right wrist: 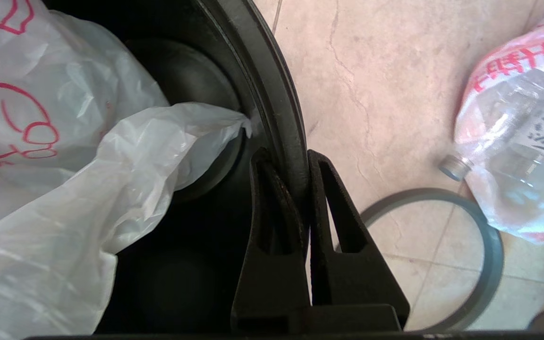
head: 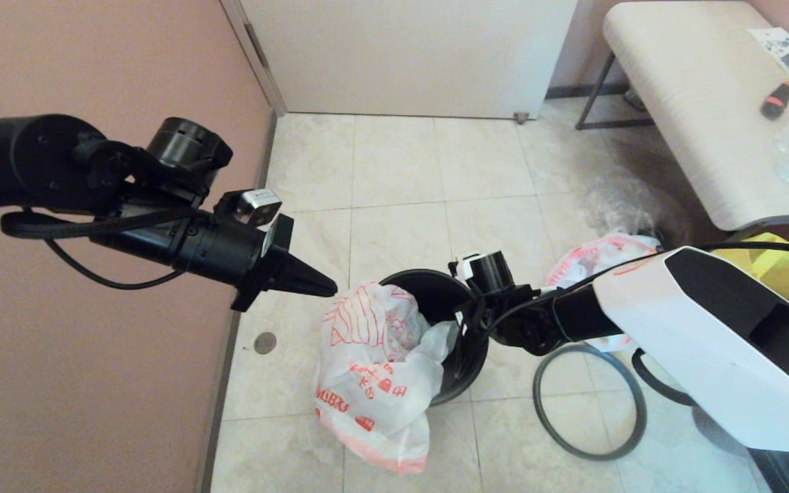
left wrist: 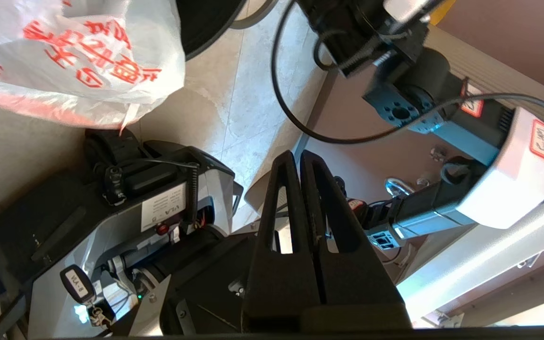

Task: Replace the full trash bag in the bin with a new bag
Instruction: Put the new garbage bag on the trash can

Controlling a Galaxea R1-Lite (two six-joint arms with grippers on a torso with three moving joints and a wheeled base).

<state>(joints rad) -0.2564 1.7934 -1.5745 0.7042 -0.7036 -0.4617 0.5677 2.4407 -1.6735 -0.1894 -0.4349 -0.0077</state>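
Observation:
The black bin [head: 429, 291] stands on the tiled floor. My right gripper [head: 465, 327] is shut on its right rim [right wrist: 262, 85], one finger inside and one outside. The new bag [head: 374, 370], white with red drawing and characters, lies crumpled over the bin's left rim, partly inside [right wrist: 64, 165] and hanging down outside. My left gripper [head: 326, 287] hovers in the air just left of the bin, shut and empty [left wrist: 298, 158]. The full trash bag [head: 600, 257] with bottles [right wrist: 522, 141] lies on the floor right of the bin. The grey hoop [head: 590, 400] lies flat on the floor beside the bin.
A pink wall runs along the left and a white door [head: 408, 55] stands behind. A white bench [head: 696, 103] with small items stands at the back right, with a clear plastic bag [head: 620, 198] and yellow tote [head: 785, 274] beside it. A floor drain [head: 265, 342] sits near the wall.

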